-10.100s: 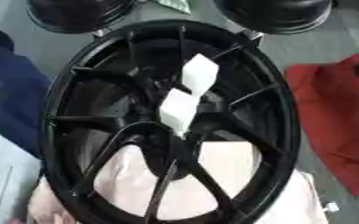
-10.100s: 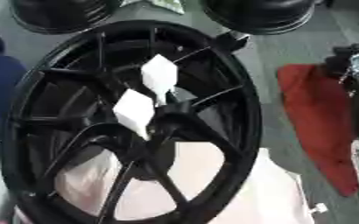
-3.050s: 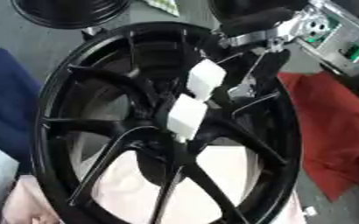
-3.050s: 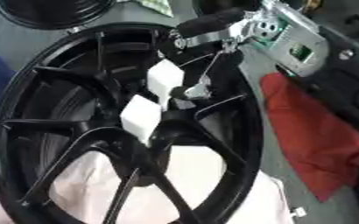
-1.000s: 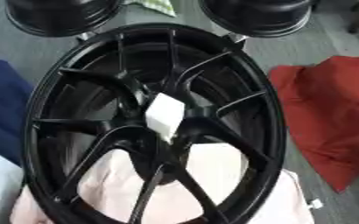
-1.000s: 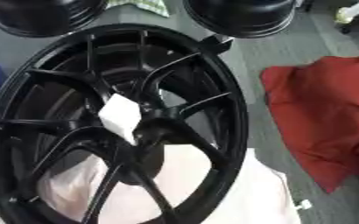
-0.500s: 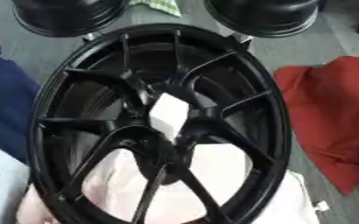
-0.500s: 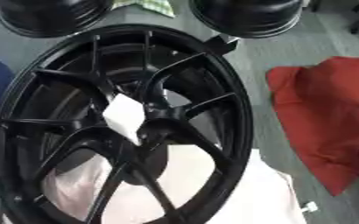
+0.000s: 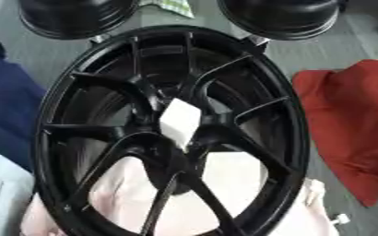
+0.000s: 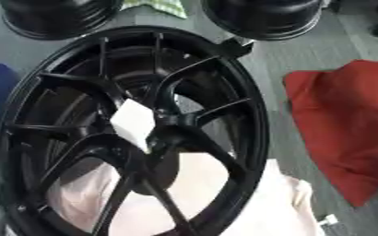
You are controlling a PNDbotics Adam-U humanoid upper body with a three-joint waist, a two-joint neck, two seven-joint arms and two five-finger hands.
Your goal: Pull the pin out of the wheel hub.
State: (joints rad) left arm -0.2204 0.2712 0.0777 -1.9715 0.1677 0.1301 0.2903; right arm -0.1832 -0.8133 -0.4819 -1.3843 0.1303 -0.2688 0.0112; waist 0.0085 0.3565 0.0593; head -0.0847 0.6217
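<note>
A large black spoked wheel hub (image 9: 87, 115) lies flat and fills most of both views. One white block-shaped piece (image 9: 179, 122) stands up from its centre, slightly tilted. Neither of my hands shows in either view.
Pale pink cloth (image 9: 233, 175) lies under the near half of the hub. A red cloth (image 9: 353, 124) is spread on the grey floor to the right, dark blue fabric (image 9: 2, 115) to the left. Two black rims (image 9: 71, 16) (image 9: 281, 16) stand at the far edge, with a green checked cloth (image 9: 169, 6) between them.
Three seconds ago my right hand was at the hub's far right and two white pieces stood at the centre. Now the hand is gone and one white piece stands there. The camera has shifted slightly.
</note>
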